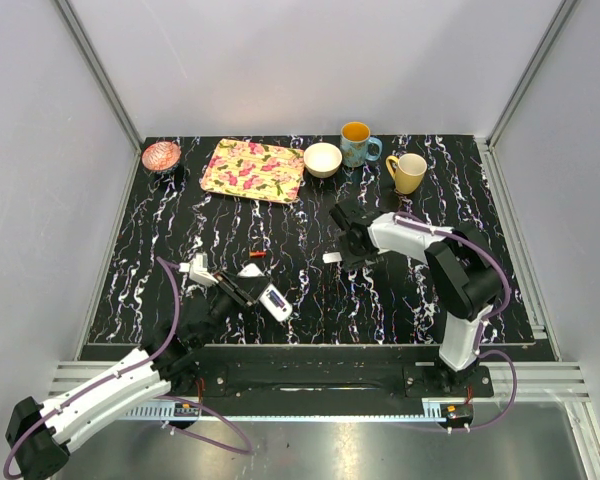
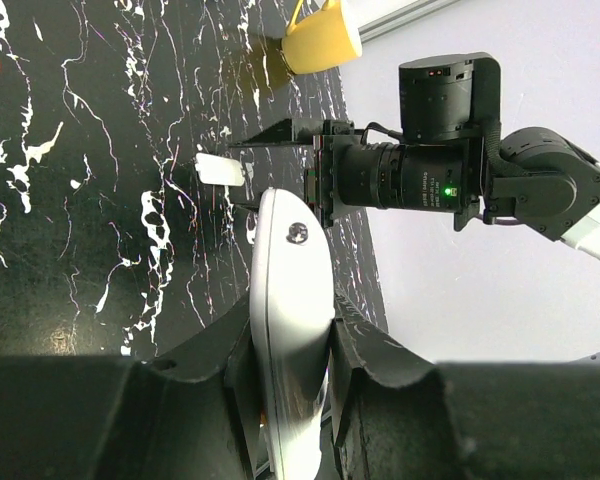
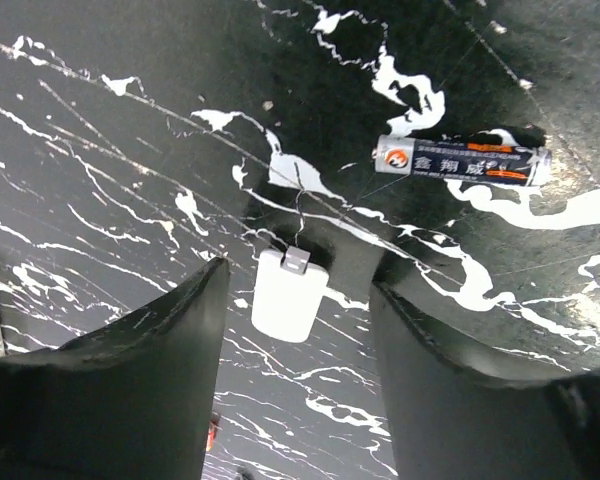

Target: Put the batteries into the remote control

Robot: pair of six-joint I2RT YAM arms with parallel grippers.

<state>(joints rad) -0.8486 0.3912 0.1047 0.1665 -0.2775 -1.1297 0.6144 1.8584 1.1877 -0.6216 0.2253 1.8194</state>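
Note:
My left gripper [image 1: 242, 291] is shut on the white remote control [image 1: 275, 302] and holds it low over the table's near left. In the left wrist view the remote [image 2: 290, 290] stands edge-on between the fingers [image 2: 365, 345]. My right gripper [image 1: 346, 246] is open, hovering over the small white cover piece [image 1: 332, 257]. In the right wrist view the cover [image 3: 290, 295] lies on the table between the open fingers [image 3: 160, 350]. A dark battery [image 3: 463, 161] with orange print lies beyond them. A red battery [image 1: 257, 254] lies left of the cover.
Along the back of the black marbled table [image 1: 310, 215] stand a copper dish [image 1: 161, 155], a floral tray [image 1: 252, 169], a cream bowl [image 1: 322, 159], a blue mug [image 1: 357, 144] and a yellow mug [image 1: 408, 172]. White walls enclose the table.

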